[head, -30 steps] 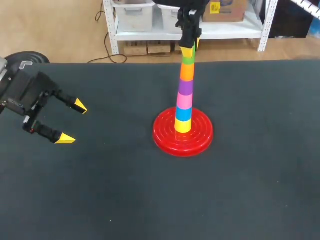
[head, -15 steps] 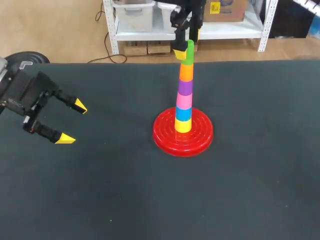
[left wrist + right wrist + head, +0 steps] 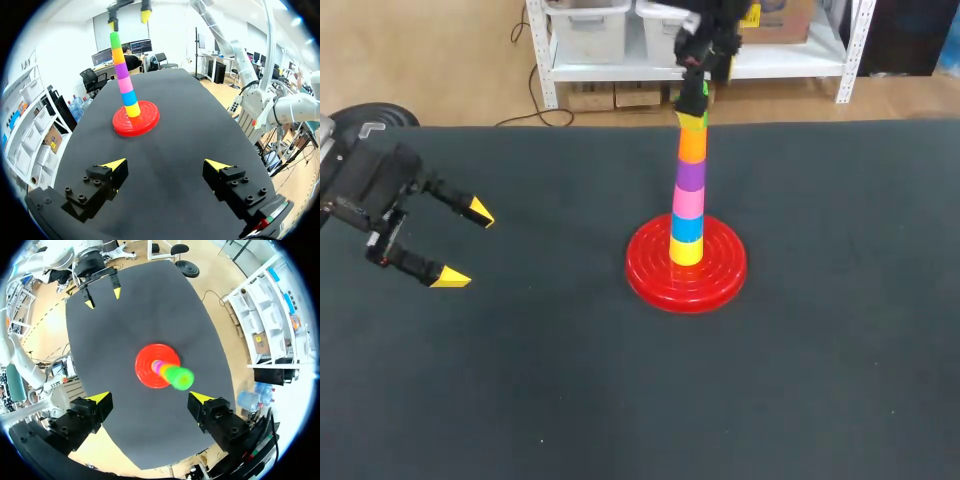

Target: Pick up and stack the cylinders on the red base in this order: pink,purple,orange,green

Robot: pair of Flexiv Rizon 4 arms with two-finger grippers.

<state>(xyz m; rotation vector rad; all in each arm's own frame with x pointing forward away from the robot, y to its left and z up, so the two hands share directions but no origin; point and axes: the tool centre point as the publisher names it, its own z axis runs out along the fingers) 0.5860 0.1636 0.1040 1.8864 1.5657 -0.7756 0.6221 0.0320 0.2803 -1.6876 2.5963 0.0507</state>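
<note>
Green cylinder [image 3: 115, 40] tops the upright stack on the red base [image 3: 122, 127], mid-tabletop. Your right jaws hang straight above it, spread apart, gripping nothing. Left jaws, also apart, are way off to the side.

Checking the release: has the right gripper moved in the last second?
Yes. The right gripper rose clear of the green cylinder and now hangs open above it.

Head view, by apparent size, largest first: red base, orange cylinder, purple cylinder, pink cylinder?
1. red base, clearly the largest.
2. orange cylinder, purple cylinder and pink cylinder look alike in size, so they cannot be ranked among themselves.
</note>
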